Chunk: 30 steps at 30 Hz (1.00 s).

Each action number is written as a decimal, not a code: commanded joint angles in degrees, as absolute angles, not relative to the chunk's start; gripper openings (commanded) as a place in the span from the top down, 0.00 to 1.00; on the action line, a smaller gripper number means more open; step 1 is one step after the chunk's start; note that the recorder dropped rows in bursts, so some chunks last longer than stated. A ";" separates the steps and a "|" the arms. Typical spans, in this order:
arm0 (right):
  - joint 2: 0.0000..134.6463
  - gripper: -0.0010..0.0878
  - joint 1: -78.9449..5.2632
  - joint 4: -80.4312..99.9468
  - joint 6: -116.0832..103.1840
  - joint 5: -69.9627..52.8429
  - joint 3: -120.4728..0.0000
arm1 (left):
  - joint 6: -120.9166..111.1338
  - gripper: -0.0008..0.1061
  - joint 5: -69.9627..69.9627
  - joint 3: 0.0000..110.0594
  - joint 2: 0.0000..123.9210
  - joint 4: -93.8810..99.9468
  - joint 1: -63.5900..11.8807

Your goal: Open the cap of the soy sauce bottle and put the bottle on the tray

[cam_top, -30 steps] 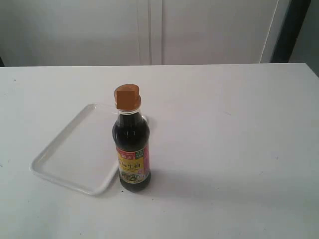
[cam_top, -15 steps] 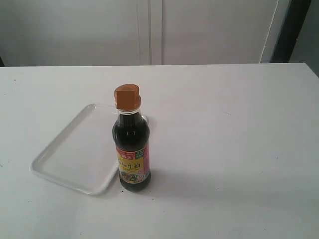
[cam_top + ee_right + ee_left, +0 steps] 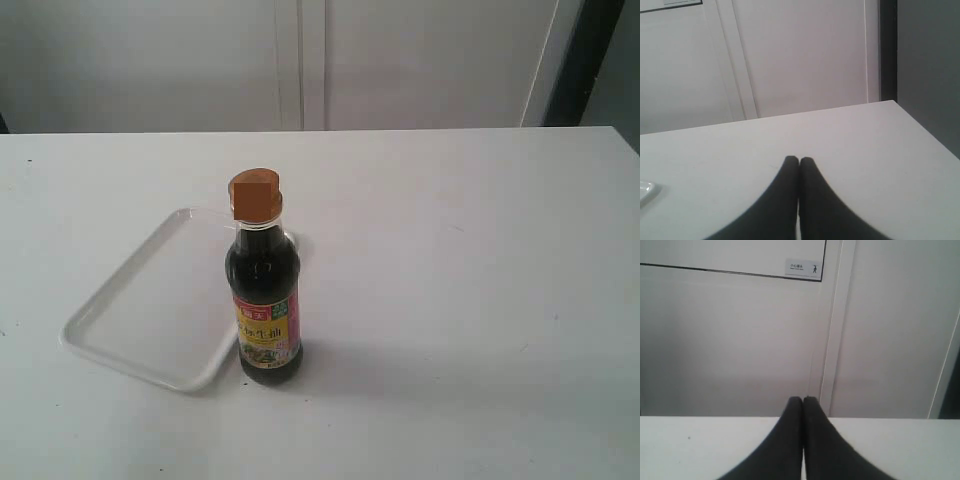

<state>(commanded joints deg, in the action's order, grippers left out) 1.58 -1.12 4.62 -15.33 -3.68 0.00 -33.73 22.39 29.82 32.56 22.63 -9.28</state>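
Observation:
The soy sauce bottle [image 3: 264, 300] stands upright on the white table, dark liquid inside and a yellow, red and pink label low on its front. Its orange-brown cap [image 3: 255, 195] is closed. The white tray [image 3: 120, 310] lies just left of the bottle, empty, with its near right corner beside the bottle's base. Neither arm shows in the exterior view. My left gripper [image 3: 803, 399] is shut with nothing between its black fingers, facing the wall. My right gripper [image 3: 799, 160] is shut and empty too, over bare table; a corner of the tray [image 3: 645, 190] shows at the picture's edge.
The white table [image 3: 480, 280] stretches wide to the right of the bottle. Its far edge meets a white panelled wall [image 3: 300, 60]. A dark strip [image 3: 585, 60] runs down the wall at the far right.

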 joint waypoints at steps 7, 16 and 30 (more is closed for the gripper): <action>1.58 0.99 -1.12 4.62 -15.33 -3.68 0.00 | -56.07 0.99 40.36 32.81 43.34 41.09 -9.28; 1.58 0.99 -1.12 4.62 -15.33 -3.79 0.00 | -71.17 0.96 59.99 36.82 51.26 58.10 -9.65; 1.58 0.99 -1.12 4.62 -15.33 -3.79 0.00 | -65.70 0.05 57.96 38.26 57.81 64.04 -21.09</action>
<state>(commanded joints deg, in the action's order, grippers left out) 1.58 -1.12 4.62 -15.33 -3.79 0.00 -65.70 57.96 38.26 57.81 64.04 -21.09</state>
